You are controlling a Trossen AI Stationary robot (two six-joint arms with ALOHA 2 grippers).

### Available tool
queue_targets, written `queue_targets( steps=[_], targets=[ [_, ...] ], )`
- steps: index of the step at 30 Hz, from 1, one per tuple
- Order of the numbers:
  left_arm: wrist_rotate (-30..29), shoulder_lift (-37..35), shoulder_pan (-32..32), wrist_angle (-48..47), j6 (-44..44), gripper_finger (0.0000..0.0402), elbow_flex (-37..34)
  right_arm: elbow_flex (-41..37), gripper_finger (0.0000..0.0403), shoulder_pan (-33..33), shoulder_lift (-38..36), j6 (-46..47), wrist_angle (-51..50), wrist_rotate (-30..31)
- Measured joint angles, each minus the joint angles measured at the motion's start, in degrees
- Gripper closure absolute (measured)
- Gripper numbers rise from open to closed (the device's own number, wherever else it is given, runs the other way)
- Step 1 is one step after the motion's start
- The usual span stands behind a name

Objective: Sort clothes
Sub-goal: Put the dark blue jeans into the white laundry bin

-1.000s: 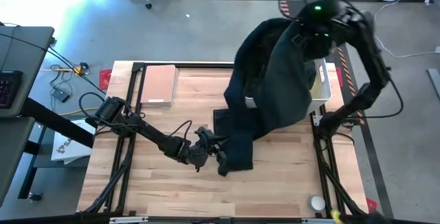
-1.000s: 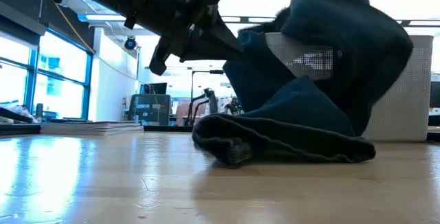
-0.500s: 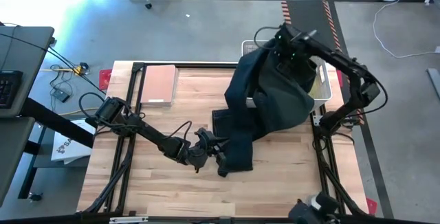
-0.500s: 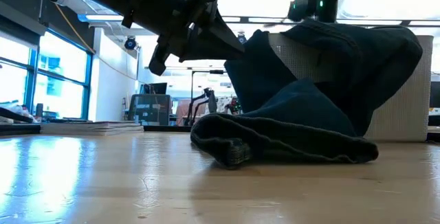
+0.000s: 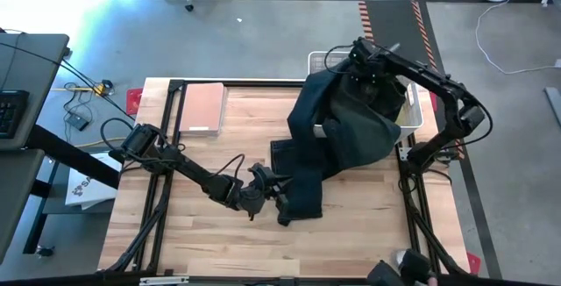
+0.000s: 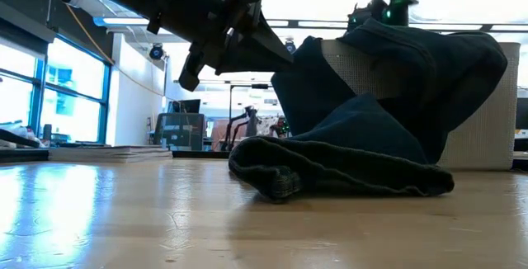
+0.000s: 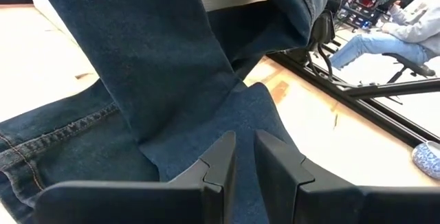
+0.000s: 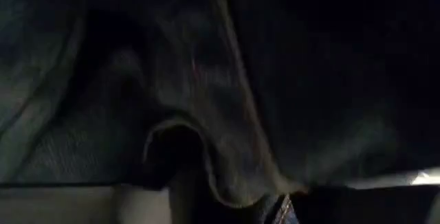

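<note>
A pair of dark blue jeans (image 5: 351, 128) drapes from the white lattice basket (image 5: 419, 102) at the table's far right down onto the table. Its leg end lies in a heap (image 6: 355, 162) on the wood. My left gripper (image 5: 282, 205) is at the left edge of that leg, above the table, with its fingers almost together on the denim (image 7: 158, 59). My right gripper (image 5: 366, 65) is over the basket, right on top of the jeans. The right wrist view shows mostly dark denim (image 8: 206, 114). A pale yellow garment (image 5: 405, 103) shows in the basket. My left gripper pinches the jeans at the leg's edge (image 7: 240, 124) between its two fingers (image 7: 275, 172). It comes nearly level from the table's left. The fingers hide the layers. The held cloth is up off the wood; the rest of the leg lies on the table.
A stack of pink-covered books lies at the table's far left. Bare wood (image 5: 202, 242) spreads along the near side. Black frame rails (image 5: 412, 198) run along the table's right edge. A seated person (image 7: 392, 31) is beyond that edge.
My right gripper has come down toward the basket and tipped more downward, taking the jeans' upper part with it. That part, held high before, now lies sunk over the basket's rim. The leg end on the table has stayed put.
</note>
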Motion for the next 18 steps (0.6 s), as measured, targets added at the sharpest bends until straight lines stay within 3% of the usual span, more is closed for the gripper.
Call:
queue_targets(
  steps=[3, 8, 12, 14, 18],
  targets=[
    [0.02, 0.0, 0.0, -0.01, -0.15, 0.0351, 0.0, 6.88, 0.0191, 0.29, 0.01, 2.24, -6.0, -0.06],
    [-0.01, 0.0, 0.0, -0.21, -0.42, 0.0351, 0.02, 20.83, 0.0183, 2.06, -1.0, 7.54, -15.93, 2.63],
    [0.0, 0.0, 0.03, -0.36, -0.42, 0.0351, 0.02, 28.1, 0.0183, 7.3, -6.05, 10.61, -16.55, 4.14],
    [0.04, -0.02, 0.29, -0.48, -0.2, 0.0351, 0.02, 28.7, 0.0183, 11.43, -10.08, 10.63, -14.47, 0.1],
    [3.72, -0.02, 1.89, -0.29, 5.57, 0.0336, 0.04, 23.53, 0.0183, 19.89, -20.31, 11.21, -3.66, -15.83]
  ],
)
